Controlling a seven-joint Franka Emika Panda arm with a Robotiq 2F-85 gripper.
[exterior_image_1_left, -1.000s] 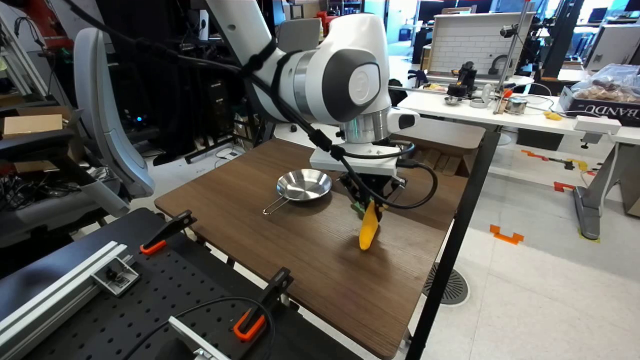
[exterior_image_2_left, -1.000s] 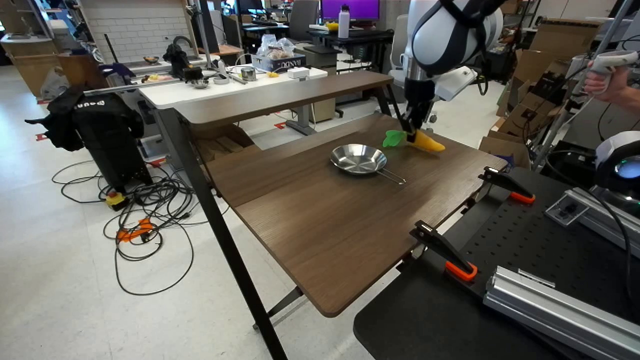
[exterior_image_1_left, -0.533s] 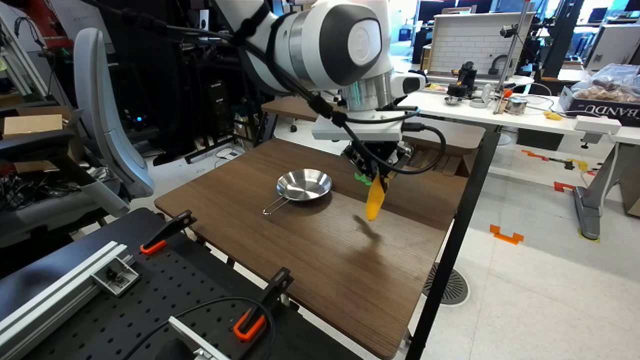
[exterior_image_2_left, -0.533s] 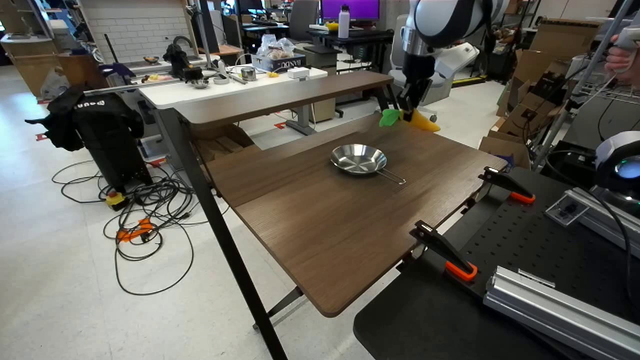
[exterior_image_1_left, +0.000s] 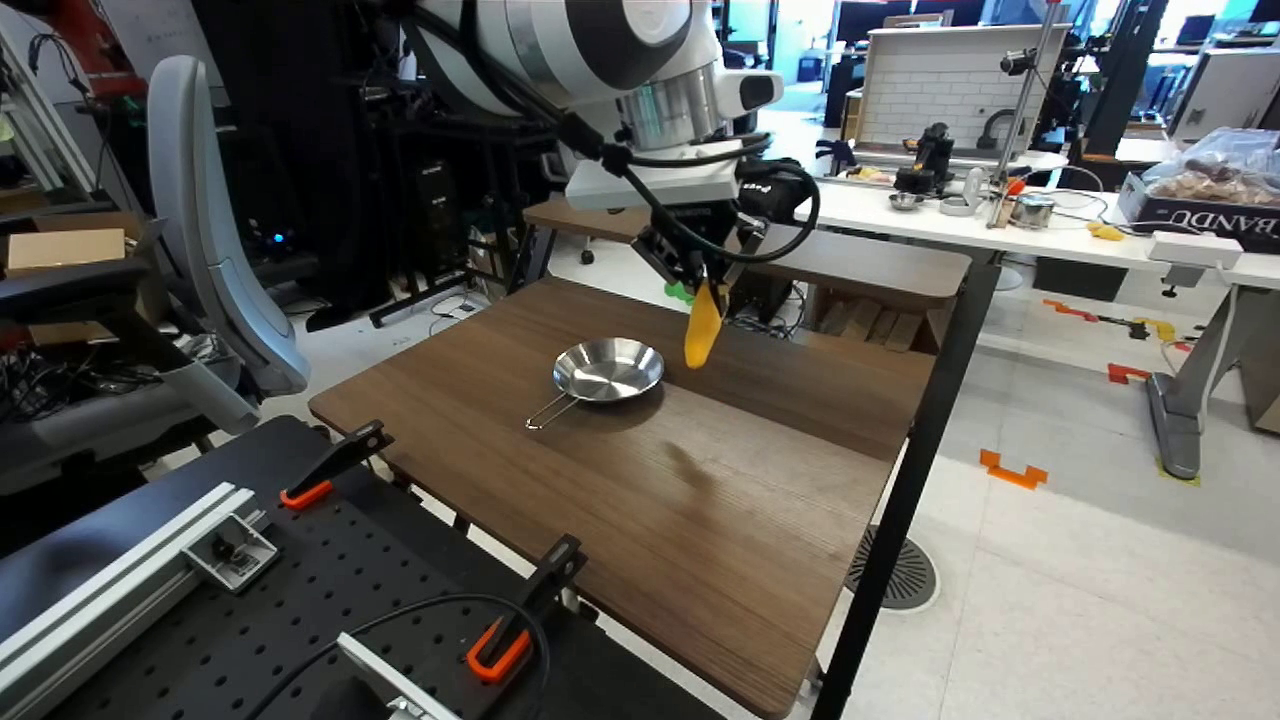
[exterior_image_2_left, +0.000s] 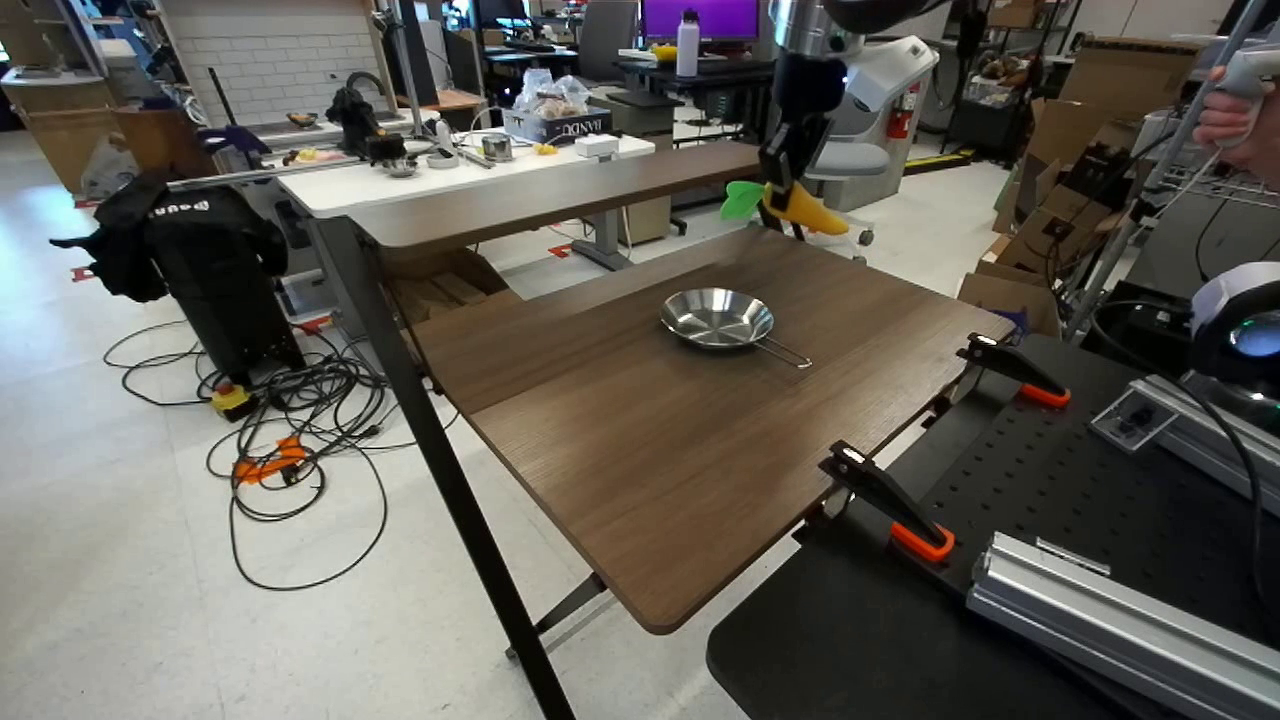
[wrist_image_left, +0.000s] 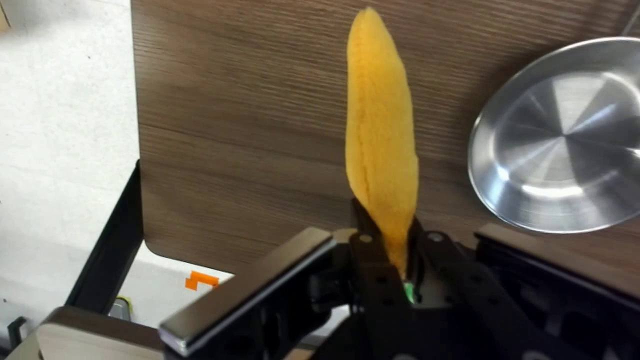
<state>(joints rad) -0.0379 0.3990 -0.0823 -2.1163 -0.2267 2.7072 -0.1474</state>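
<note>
A shiny metal pan sits on the brown table, cut off at the wrist view's edge. Far back, a box holds clear bags of something hard to make out. The gripper squeezes a long yellow carrot-shaped toy in its fingers, up over the table, apart from the pan. In an exterior view it slants, tip right and a bit down. The wrist view barely shows its green leaves.
</note>
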